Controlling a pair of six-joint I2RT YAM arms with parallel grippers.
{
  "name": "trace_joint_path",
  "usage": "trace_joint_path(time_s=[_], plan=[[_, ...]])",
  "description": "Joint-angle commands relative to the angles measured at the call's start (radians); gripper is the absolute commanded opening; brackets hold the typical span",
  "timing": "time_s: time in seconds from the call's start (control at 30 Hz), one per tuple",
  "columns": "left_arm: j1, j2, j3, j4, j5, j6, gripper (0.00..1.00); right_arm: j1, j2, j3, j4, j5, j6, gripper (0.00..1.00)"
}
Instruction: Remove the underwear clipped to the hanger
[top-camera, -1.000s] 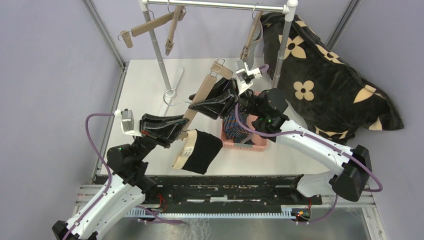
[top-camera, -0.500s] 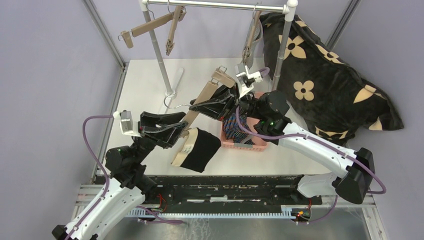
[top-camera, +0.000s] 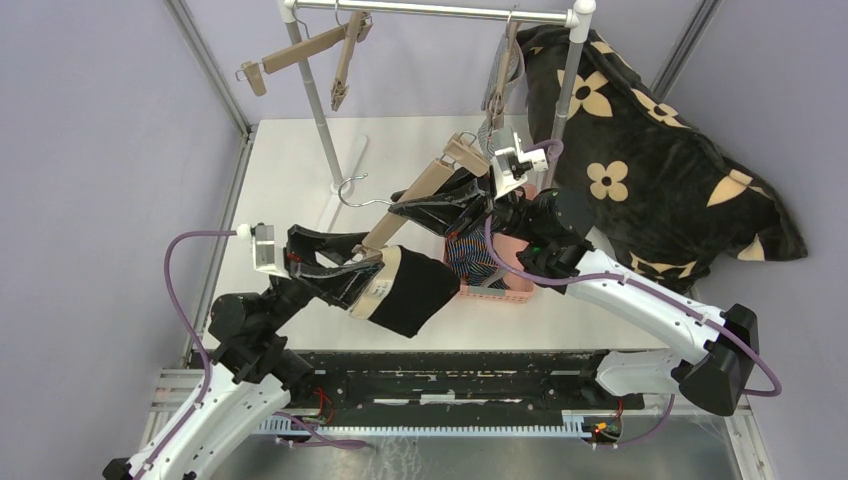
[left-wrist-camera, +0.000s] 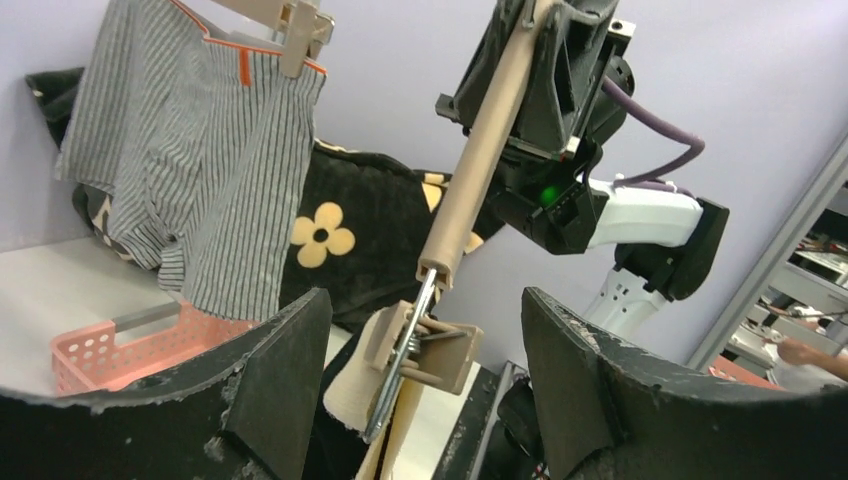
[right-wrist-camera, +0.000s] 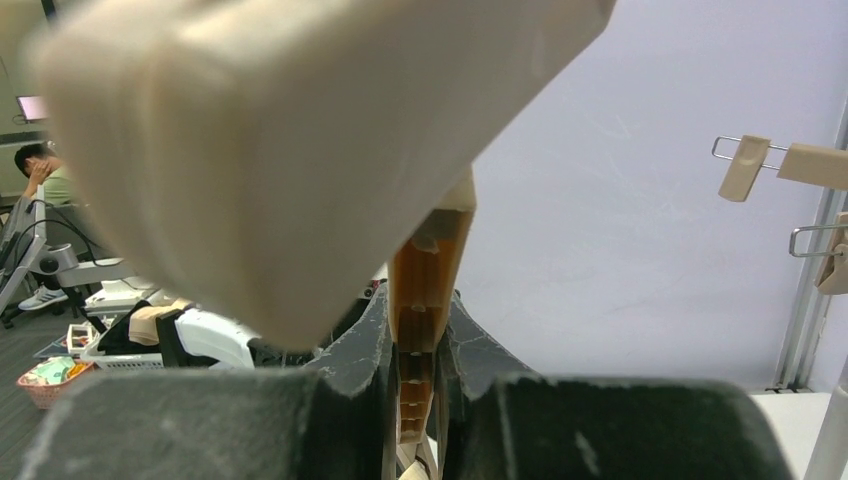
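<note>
Black jaws of the left gripper (left-wrist-camera: 425, 320) stand wide, straddling the hanger's (top-camera: 415, 195) low clip (left-wrist-camera: 440, 352), which pins the black underwear (top-camera: 410, 292); I'd squeeze it squarely while the right gripper (right-wrist-camera: 420, 350), higher up the hanger, clamps it steady.

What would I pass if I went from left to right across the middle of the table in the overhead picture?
The left arm's fingers → black underwear with a beige waistband → pink basket → black flowered cushion.
</note>
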Motion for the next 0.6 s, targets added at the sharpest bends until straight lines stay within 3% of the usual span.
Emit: trace_joint_path(time_s=[0.0, 0.43, 0.53, 0.57], plan=[[0.001, 0.007, 0.029, 0.008, 0.072, 0.031, 0.74, 0.0, -0.017, 0.0, 0.08, 0.036, 0.005, 0.01], [0.001, -0.063, 0.003, 0.006, -0.037, 0.084, 0.61, 0.0, 0.017, -0.006, 0.11, 0.097, -0.014, 0.01], [0.001, -0.056, 0.005, 0.013, -0.046, 0.098, 0.46, 0.0, 0.032, -0.003, 0.131, 0.102, 0.0, 0.01], [0.001, -0.048, 0.009, 0.015, -0.042, 0.1, 0.37, 0.0, 0.038, -0.002, 0.135, 0.107, 0.001, 0.01]])
